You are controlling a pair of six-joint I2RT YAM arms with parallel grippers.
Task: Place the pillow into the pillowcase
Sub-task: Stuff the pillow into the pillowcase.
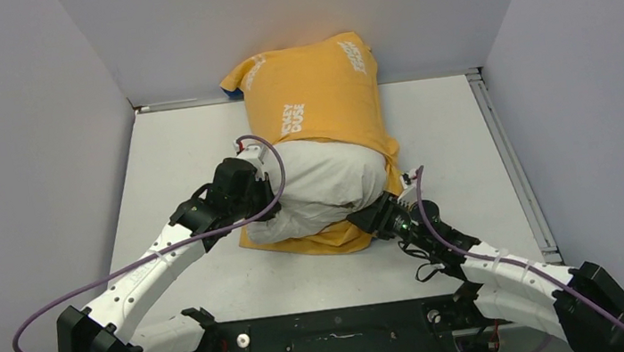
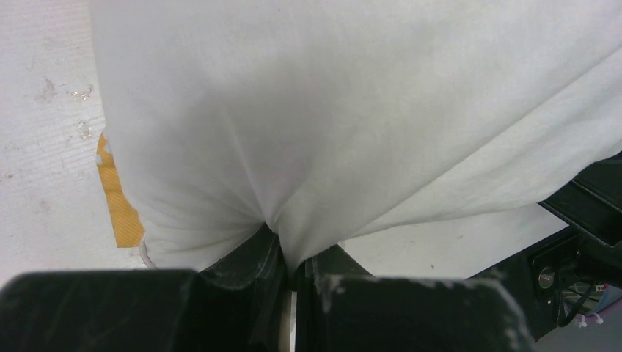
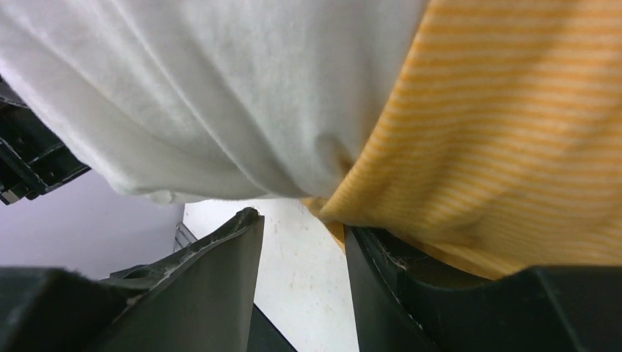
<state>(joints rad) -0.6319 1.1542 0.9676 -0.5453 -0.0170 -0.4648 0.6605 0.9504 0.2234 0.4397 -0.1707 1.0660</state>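
Top external: pillow (image 1: 327, 183) runs up-frame into the pillowcase (image 1: 316, 95), bare end lowest; left end effector (image 2: 287, 253) pinches pillow fabric, right end effector (image 3: 301, 227) gapes empty beside the pillowcase's opening.

The plump off-white fabric pillow (image 1: 319, 189) lies with its far part inside the thin orange-yellow pillowcase with white lettering (image 1: 316, 95), its near end bulging out uncovered.

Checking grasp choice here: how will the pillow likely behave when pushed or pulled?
The pillow is probably floppy: its fabric puckers into folds where the left tool pinches it. Likely compressible too, bulging plumply from the pillowcase mouth.
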